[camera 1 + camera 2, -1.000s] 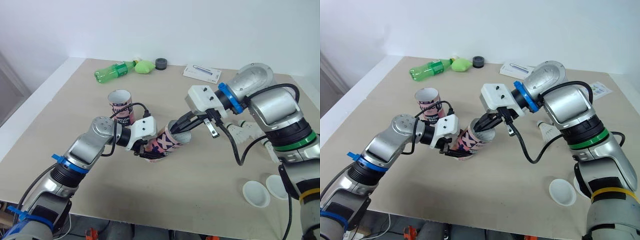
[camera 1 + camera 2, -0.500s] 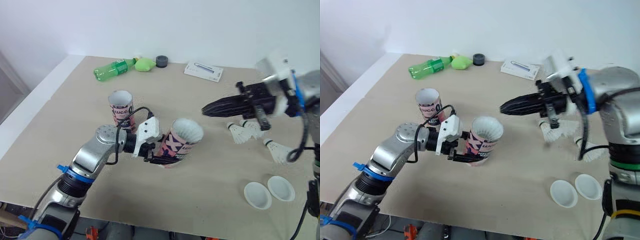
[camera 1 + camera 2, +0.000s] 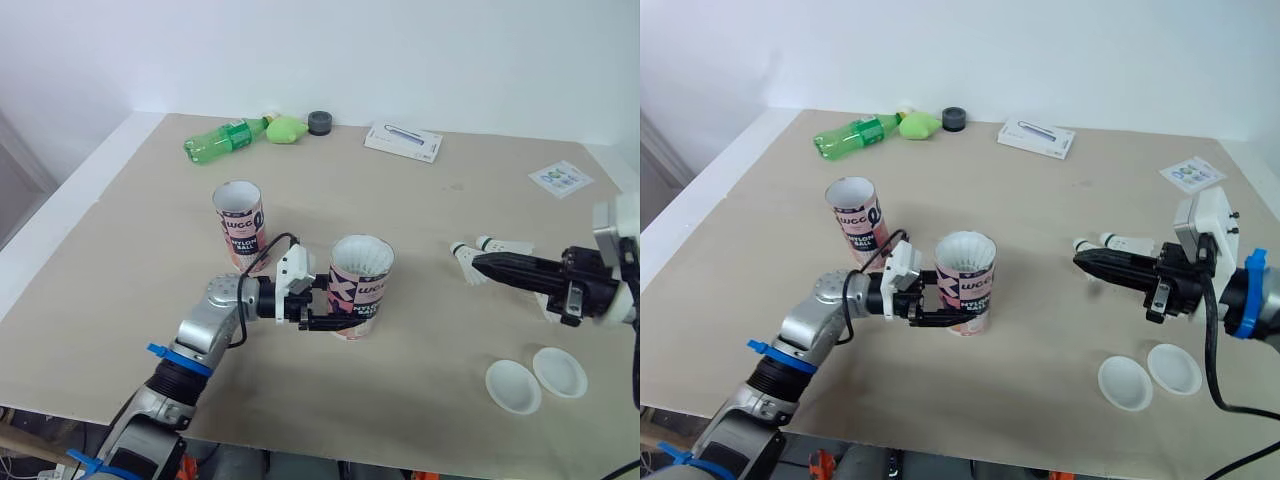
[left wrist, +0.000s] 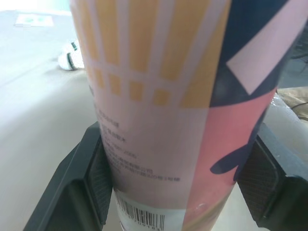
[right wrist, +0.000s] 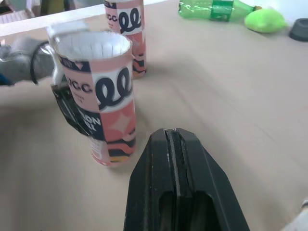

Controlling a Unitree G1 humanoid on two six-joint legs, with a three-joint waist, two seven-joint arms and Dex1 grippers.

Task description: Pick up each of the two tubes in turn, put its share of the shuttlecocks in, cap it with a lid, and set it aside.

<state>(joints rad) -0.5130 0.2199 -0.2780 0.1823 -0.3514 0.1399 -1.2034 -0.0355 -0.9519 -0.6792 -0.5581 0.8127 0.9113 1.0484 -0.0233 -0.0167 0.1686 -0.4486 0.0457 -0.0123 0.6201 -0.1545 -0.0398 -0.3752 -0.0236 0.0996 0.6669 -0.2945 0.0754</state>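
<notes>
A pink patterned tube stands upright on the table, white shuttlecock feathers showing at its open top. My left gripper is shut on its lower part; in the left wrist view the fingers press both sides of the tube. A second open tube stands just behind and to the left. My right gripper is shut and empty, well above the table at the right, its tips near loose shuttlecocks. Two white lids lie near the front right.
At the table's far edge lie a green bottle, a green lump, a small black cap and a white box. A paper card sits at the far right.
My right gripper left the tube's mouth and swung right to the loose shuttlecocks, fingers shut. My left gripper turned the tilted tube upright, white feathers now at its top.
</notes>
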